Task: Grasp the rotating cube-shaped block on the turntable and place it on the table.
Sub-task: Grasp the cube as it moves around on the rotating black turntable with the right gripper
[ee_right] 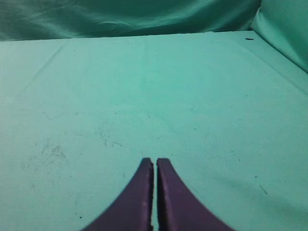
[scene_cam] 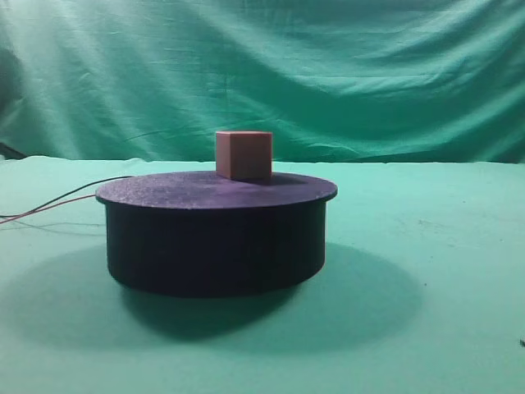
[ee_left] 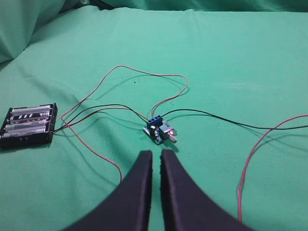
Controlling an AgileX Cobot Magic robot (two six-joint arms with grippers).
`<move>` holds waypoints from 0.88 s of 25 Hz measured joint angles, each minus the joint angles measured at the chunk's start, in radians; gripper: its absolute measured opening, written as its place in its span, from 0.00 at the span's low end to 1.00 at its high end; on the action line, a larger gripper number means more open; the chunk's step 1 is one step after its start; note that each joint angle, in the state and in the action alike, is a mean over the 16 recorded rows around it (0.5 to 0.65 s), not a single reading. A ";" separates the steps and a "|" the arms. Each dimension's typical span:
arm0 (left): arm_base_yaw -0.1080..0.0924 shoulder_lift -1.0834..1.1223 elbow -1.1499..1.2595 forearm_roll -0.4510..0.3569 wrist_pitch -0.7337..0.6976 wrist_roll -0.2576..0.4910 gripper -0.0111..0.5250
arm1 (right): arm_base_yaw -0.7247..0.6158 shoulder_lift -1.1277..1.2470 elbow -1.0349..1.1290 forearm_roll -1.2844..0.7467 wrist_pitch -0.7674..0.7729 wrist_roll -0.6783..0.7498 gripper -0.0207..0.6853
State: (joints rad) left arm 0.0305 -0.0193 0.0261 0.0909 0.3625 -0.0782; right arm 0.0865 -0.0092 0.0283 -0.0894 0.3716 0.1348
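A small salmon-pink cube-shaped block (scene_cam: pixel 244 154) stands on the flat round top of the black turntable (scene_cam: pixel 216 234), toward its far side. The turntable rests on the green cloth table (scene_cam: pixel 443 246). Neither arm shows in the exterior high view. In the left wrist view my left gripper (ee_left: pixel 156 153) is shut with nothing between its dark fingers, hovering over green cloth near a small circuit board (ee_left: pixel 160 130). Over bare green cloth in the right wrist view, my right gripper (ee_right: pixel 155 161) is shut and empty too. Neither wrist view shows the block or the turntable.
Thin red and black wires (scene_cam: pixel 57 201) trail left from the turntable. In the left wrist view, wires (ee_left: pixel 144 74) loop across the cloth between the circuit board and a black battery holder (ee_left: pixel 29 126). A wrinkled green backdrop (scene_cam: pixel 328 66) hangs behind the table.
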 joint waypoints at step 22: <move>0.000 0.000 0.000 0.000 0.000 0.000 0.02 | 0.000 0.007 -0.007 -0.036 -0.246 0.035 0.03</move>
State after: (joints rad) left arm 0.0305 -0.0193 0.0261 0.0909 0.3625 -0.0782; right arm 0.0865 -0.0022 0.0211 -0.1258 0.1252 0.1702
